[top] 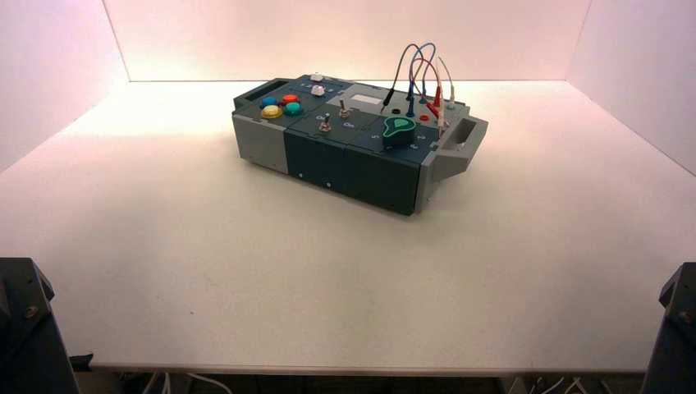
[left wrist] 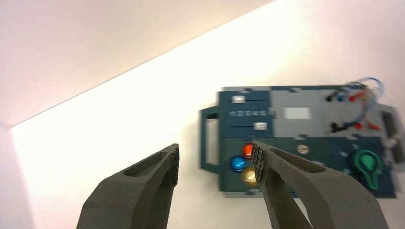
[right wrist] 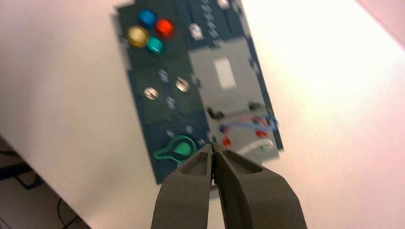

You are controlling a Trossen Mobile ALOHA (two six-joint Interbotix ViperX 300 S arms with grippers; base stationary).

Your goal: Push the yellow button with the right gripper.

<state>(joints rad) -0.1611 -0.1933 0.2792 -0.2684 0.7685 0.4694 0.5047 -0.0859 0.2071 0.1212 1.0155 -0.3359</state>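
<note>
The yellow button (top: 271, 111) is a small dome among four coloured buttons at the left end of the dark teal-grey box (top: 328, 160). It also shows in the right wrist view (right wrist: 137, 36) and the left wrist view (left wrist: 249, 176). My right gripper (right wrist: 212, 149) is shut with nothing in it and hangs well off the box, its tip seen over the end with the green knob (right wrist: 176, 148), far from the yellow button. My left gripper (left wrist: 217, 157) is open and empty, off the box's button end. Neither gripper shows in the high view.
The box stands turned on a white table (top: 246, 271) with walls on three sides. It carries two toggle switches (top: 326, 125), a green knob (top: 398, 129) and looped wires (top: 423, 74) at its right end. Dark arm mounts sit at the front corners (top: 20, 328).
</note>
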